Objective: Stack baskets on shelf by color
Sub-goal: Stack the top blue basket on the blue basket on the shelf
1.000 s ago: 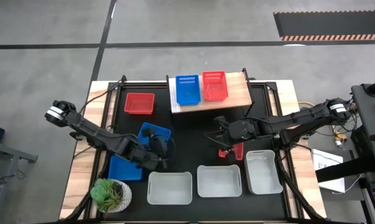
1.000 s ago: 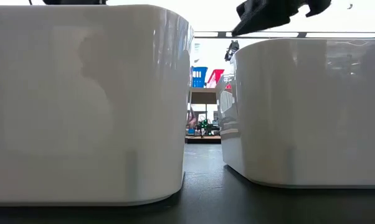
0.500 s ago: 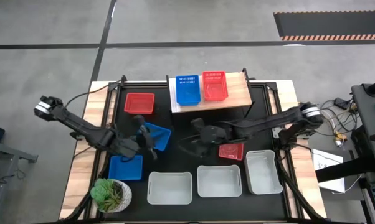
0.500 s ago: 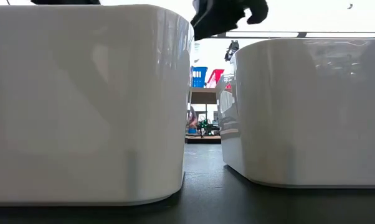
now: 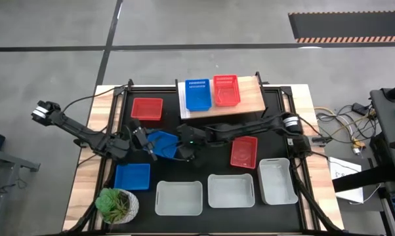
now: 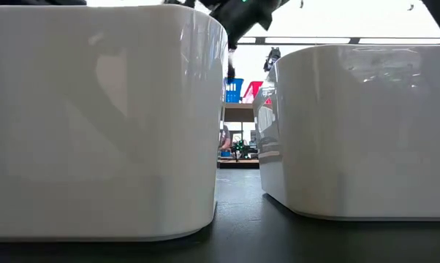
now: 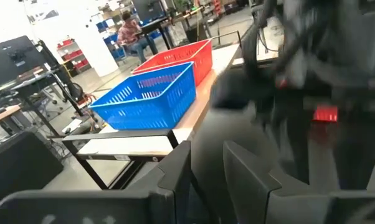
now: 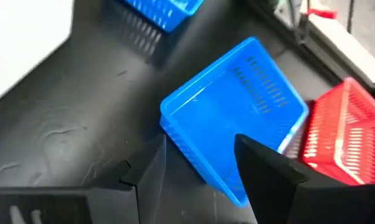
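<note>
Blue plastic basket in play: a small rectangular blue perforated basket (image 5: pixel 162 144) lies tilted on the black tabletop (image 5: pixel 204 128) in front of the shelf, between the two hands.
Left hand: the left hand (image 5: pixel 144 141) is at the tilted blue basket's left end; the basket is not in its grip, and whether the fingers are clenched I cannot tell.
Right hand: the right hand (image 5: pixel 187 148) reaches across to the same basket's right edge; in its wrist view the fingers (image 8: pixel 271 177) stand parted, released, just above the basket (image 8: pixel 237 137).
Light-wood shelf: the small wooden board on thin black legs (image 5: pixel 250 98) carries one blue basket (image 5: pixel 197 94) and one red basket (image 5: pixel 226 90) side by side, touching.
Other red baskets: one (image 5: pixel 147 109) left of the shelf, one (image 5: pixel 244 151) right of centre.
Third blue basket: flat (image 5: pixel 132 176) near the front left.
White translucent baskets: three (image 5: pixel 179 198) (image 5: pixel 231 191) (image 5: pixel 277 180) along the front edge.
Potted green plant: (image 5: pixel 116 204) at the front left corner.
</note>
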Tool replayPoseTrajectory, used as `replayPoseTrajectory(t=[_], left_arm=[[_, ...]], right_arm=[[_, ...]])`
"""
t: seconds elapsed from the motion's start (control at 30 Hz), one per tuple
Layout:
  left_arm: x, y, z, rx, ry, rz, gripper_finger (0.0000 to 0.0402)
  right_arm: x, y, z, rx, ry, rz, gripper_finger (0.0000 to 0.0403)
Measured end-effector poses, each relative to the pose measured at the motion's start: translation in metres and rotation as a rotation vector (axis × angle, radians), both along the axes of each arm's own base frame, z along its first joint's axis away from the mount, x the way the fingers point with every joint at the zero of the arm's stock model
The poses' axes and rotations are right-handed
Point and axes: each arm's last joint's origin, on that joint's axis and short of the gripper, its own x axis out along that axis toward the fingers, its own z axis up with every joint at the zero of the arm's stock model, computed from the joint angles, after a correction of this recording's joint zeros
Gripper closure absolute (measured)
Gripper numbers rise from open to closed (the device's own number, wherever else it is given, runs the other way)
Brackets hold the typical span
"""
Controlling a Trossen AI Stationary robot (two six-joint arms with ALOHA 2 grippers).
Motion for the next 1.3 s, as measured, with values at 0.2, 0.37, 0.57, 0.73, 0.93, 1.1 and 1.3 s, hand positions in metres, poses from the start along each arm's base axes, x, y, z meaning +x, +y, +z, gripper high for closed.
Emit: replayPoseTrajectory(t=[0.2, 0.37, 0.57, 0.73, 0.93, 1.1, 1.3], left_arm=[[0.002, -0.001, -0.001, 0.003, 0.008, 0.0, 0.0323], [0.004, -0.002, -0.004, 0.011, 0.025, 0.0, 0.0323], [0.004, -0.002, -0.003, 0.003, 0.015, 0.001, 0.0323], [0.004, -0.002, -0.003, 0.005, 0.01, 0.0, 0.0323], [0.004, -0.002, 0.001, -0.006, -0.013, 0.0, 0.0323], [0.004, -0.002, 0.002, -0.015, -0.029, 0.0, 0.0323], [0.004, -0.002, 0.002, -0.014, -0.03, 0.0, 0.0323]], right_arm=[[0.022, -0.008, -0.03, -0.023, 0.062, 0.003, 0.0219], [0.031, -0.015, -0.05, -0.059, 0.1, 0.017, 0.0219], [0.033, -0.019, -0.057, -0.092, 0.114, 0.019, 0.0228], [0.031, -0.019, -0.059, -0.103, 0.133, 0.034, 0.024], [0.032, -0.019, -0.064, -0.114, 0.137, 0.103, 0.0271], [0.029, -0.017, -0.066, -0.094, 0.169, 0.117, 0.0324], [0.025, -0.007, -0.064, -0.114, 0.217, 0.155, 0.0389]])
